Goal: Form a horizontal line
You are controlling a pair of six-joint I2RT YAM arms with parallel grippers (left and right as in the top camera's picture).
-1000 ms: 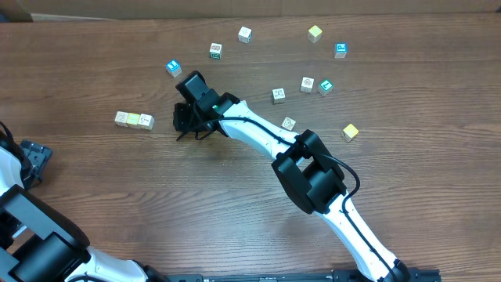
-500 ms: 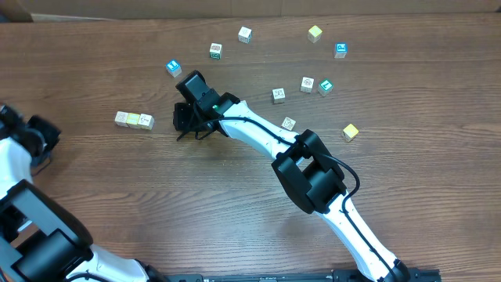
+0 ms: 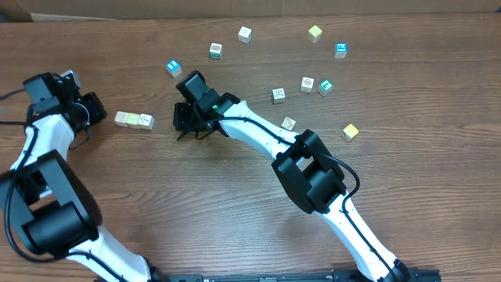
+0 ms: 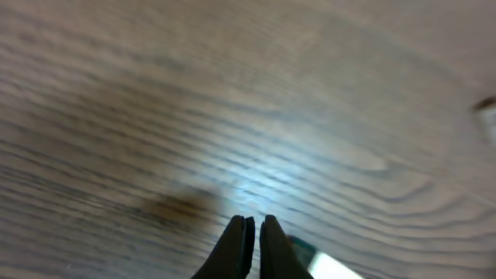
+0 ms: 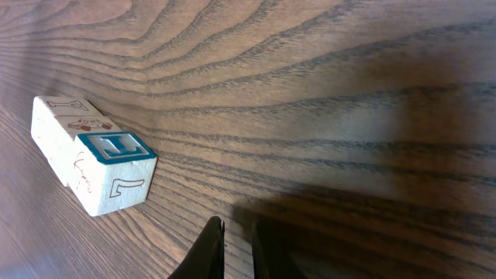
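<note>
The horizontal line [image 3: 134, 120] lies left of centre as a short row of touching cubes; overhead I make out white, yellow, white. The right wrist view looks along the row [image 5: 93, 159], and the nearest cube has a blue-framed top. My left gripper [image 3: 99, 110] is just left of the row and apart from it. Its view is blurred, and the left gripper [image 4: 254, 225] is shut with nothing between its fingers. My right gripper [image 3: 186, 130] rests low over the wood, right of the row. The right gripper [image 5: 238, 229] is shut and empty.
Loose single cubes lie across the far half of the table: blue ones [image 3: 173, 67], white ones [image 3: 215, 51] [image 3: 245, 34] [image 3: 278, 95], and yellow ones [image 3: 315, 33] [image 3: 350, 131]. A blurred pale shape [image 4: 329, 266] lies beside the left fingers.
My left arm has swung up from the table's lower left edge to just left of the row, and its gripper has shut. The right arm and the cubes have not moved.
</note>
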